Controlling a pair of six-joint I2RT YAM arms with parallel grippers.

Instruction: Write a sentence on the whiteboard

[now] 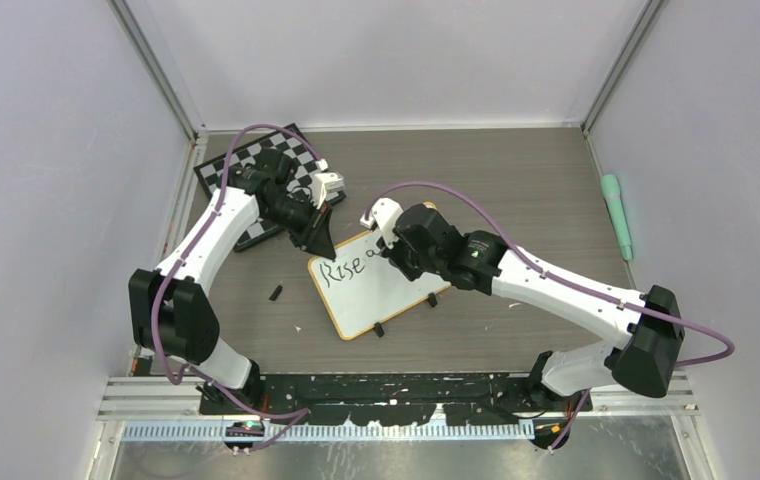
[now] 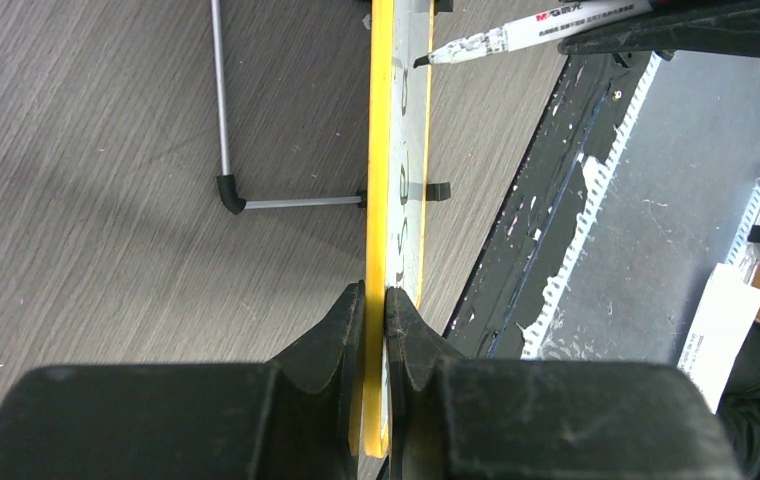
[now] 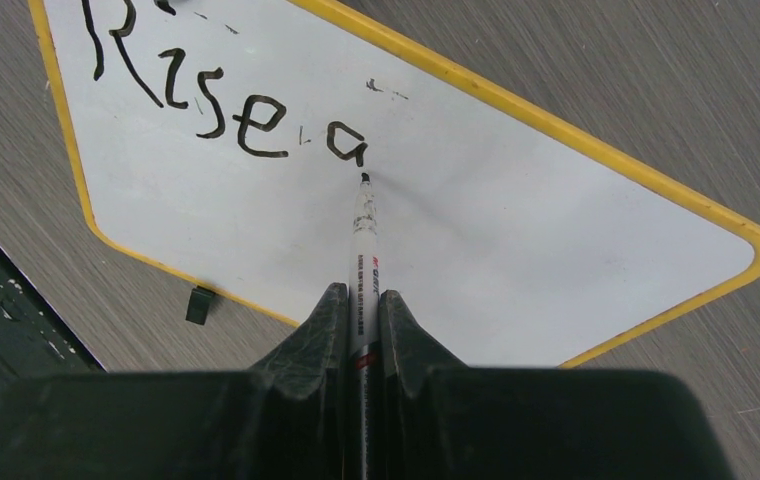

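left jaws clamped on whiteboard (image 3: pixel 556 240) rim | right jaws clamped on marker (image 3: pixel 364 230) | risk: hard press skews whiteboard, smearing sentence (image 3: pixel 256 130)

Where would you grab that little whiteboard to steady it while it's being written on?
The whiteboard is a thin flat plate, so take its yellow rim edge-on from the left end. The jaws straddle the edge, as the left gripper shows, leaving the face free for the marker.
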